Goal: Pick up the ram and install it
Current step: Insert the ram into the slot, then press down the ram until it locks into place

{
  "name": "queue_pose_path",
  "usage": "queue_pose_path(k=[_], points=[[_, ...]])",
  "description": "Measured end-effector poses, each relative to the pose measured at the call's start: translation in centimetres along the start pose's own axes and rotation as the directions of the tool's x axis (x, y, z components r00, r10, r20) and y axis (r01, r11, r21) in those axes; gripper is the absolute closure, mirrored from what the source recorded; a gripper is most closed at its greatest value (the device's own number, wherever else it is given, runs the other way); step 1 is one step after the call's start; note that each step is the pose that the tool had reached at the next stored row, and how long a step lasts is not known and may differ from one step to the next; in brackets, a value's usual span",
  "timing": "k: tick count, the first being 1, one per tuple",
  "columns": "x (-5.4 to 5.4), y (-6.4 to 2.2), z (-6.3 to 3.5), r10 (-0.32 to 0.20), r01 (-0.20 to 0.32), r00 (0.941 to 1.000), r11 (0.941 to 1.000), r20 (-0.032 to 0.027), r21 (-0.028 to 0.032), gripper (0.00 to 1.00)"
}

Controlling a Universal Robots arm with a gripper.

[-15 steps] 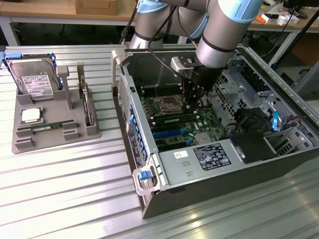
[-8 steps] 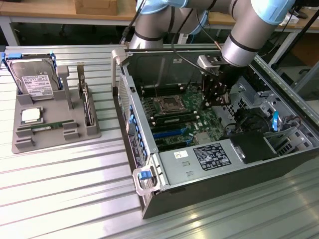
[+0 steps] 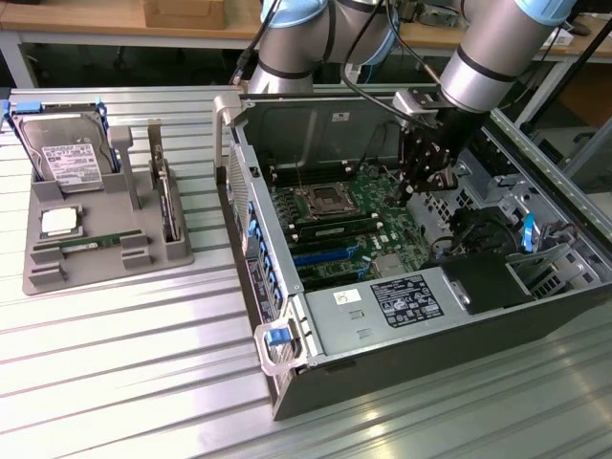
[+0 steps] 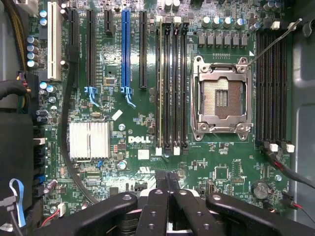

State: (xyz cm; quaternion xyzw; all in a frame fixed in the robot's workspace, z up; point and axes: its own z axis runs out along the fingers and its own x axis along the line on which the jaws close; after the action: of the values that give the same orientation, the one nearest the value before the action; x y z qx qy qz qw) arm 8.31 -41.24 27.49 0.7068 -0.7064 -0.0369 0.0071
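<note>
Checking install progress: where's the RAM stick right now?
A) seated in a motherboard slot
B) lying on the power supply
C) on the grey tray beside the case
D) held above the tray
C: a green RAM stick lies on the grey tray beside the case, and the end effector is shut above the board.

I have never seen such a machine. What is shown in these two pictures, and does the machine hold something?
The machine is a robot arm with a gripper at its end. The exterior view comes from a camera beside the table; the wrist view comes from a camera on the arm, looking down at the motherboard with its empty processor socket. On the metal table lies an open computer case. At the exterior view's left stands a grey tray carrying a hard drive, a square processor chip and the ram, a thin green stick. The gripper is shut above the motherboard and seems to hold nothing.
</note>
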Motion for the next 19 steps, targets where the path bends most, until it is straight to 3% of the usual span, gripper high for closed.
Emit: queue_pose_path(k=[4,8,16,19], points=[[0.0,0.24,0.03,0.000,0.000,1.0000,1.0000,-0.0002,0.0000,0.90],[0.0,2.39,0.73,0.000,0.000,1.0000,1.0000,-0.0001,0.0000,0.90],[0.0,2.74,4.02,0.000,0.000,1.0000,1.0000,-0.0001,-0.0003,0.90],[0.1,2.71,4.43,0.000,0.000,1.0000,1.0000,-0.0002,-0.0004,0.90]])
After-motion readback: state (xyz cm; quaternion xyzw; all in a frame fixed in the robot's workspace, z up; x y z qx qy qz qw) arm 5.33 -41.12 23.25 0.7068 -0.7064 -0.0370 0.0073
